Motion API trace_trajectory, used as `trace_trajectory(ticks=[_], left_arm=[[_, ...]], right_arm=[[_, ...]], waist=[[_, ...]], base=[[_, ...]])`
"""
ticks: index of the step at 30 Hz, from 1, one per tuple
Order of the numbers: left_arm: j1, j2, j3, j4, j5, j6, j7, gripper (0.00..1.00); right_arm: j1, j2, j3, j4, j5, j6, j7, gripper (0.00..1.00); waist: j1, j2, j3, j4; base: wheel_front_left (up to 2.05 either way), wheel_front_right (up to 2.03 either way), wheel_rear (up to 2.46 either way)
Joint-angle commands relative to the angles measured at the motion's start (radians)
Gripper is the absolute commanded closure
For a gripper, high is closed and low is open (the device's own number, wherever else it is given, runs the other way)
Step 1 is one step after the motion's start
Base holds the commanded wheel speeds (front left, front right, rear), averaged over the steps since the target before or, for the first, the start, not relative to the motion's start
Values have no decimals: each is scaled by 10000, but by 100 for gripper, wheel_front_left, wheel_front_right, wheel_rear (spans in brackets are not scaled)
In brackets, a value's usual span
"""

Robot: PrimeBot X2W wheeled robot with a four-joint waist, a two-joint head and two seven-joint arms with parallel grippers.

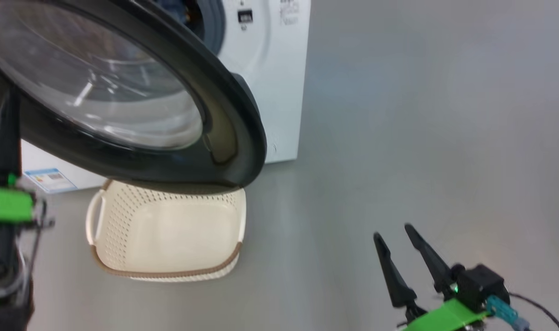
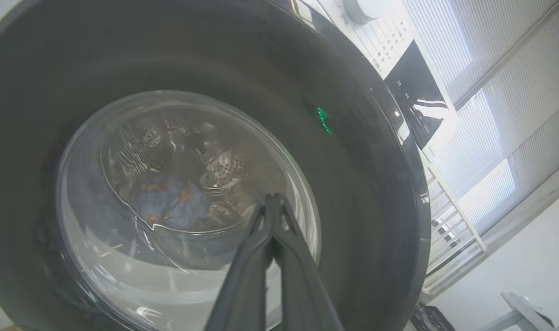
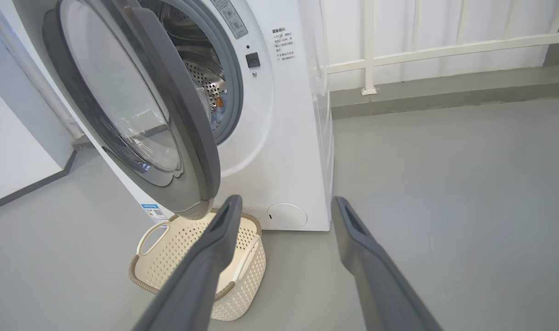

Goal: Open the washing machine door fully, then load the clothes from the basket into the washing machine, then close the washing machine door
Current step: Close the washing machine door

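Observation:
The washing machine door (image 1: 233,119) stands partly open, its black rim hanging over the basket (image 1: 169,273), whose inside shows bare. My left gripper (image 1: 13,92) is shut, its tip (image 2: 272,198) against the door's outer face (image 2: 362,193) at the glass. Through the glass I see light-blue clothes (image 2: 169,204) with orange print in the steel drum. The right wrist view shows the washing machine (image 3: 288,138), the door (image 3: 187,128), a bit of the clothes (image 3: 219,110) and the basket (image 3: 247,280). My right gripper (image 1: 394,239) (image 3: 284,202) hangs open and holds nothing, right of the basket.
Bare grey floor (image 1: 422,115) stretches to the right of the washing machine (image 1: 279,69). A white railing (image 3: 445,46) runs along the back wall. A blue label (image 1: 49,179) and a round white cap (image 3: 286,215) sit low on the machine's front.

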Motion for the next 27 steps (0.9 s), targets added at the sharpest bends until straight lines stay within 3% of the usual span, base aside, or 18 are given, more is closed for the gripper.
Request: trace_trajectory(ticks=[1, 6, 10, 14, 15, 16, 18, 19, 20, 27], left_arm=[[207, 688, 102, -340, 356, -69, -486, 100], [1390, 1639, -481, -337, 1377, -69, -2099, 100], [2143, 2037, -576, -316, 2485, -69, -2510, 100], [2896, 2160, -525, -627, 3938, 311, -2635, 100], [3066, 2174, -504, -749, 4307, 442, -2648, 90], [3252, 2110, -495, -851, 4531, 559, -2655, 72], [3615, 2095, -495, -1055, 5084, 825, -2664, 53], [3810, 2065, -481, -1145, 5288, 969, -2666, 14], [3982, 2038, -441, -1241, 5472, 1102, -2668, 0], [4998, 1677, -159, -1703, 6560, 1560, -2674, 0]], right_arm=[[199, 43, 143, -170, 101, 90, -120, 0], [546, 43, 68, -159, 178, 90, -120, 0], [771, 43, 79, -230, 203, 90, -120, 0], [917, 43, 74, -317, 224, 90, -120, 0], [943, 43, 68, -339, 224, 90, -120, 0], [973, 43, 67, -355, 220, 90, -120, 0], [1029, 43, 63, -382, 228, 90, -120, 0], [1043, 43, 63, -388, 229, 90, -120, 0], [1050, 43, 60, -393, 228, 90, -120, 0], [1083, 43, 44, -475, 192, 90, -120, 0]], waist=[[0, -1, -551, 279], [0, -1, -1150, 406], [0, -1, -1475, 504], [0, -1, -1640, 572], [0, -1, -1664, 589], [0, -1, -1694, 607], [0, -1, -1723, 640], [0, -1, -1729, 650], [0, -1, -1737, 660], [0, -1, -1754, 710]], base=[[0, 0, 0], [0, 0, 0], [0, 0, 0], [0, 0, 0], [0, 0, 0], [0, 0, 0], [0, 0, 0], [0, 0, 0], [0, 0, 0], [0, 0, 0]])
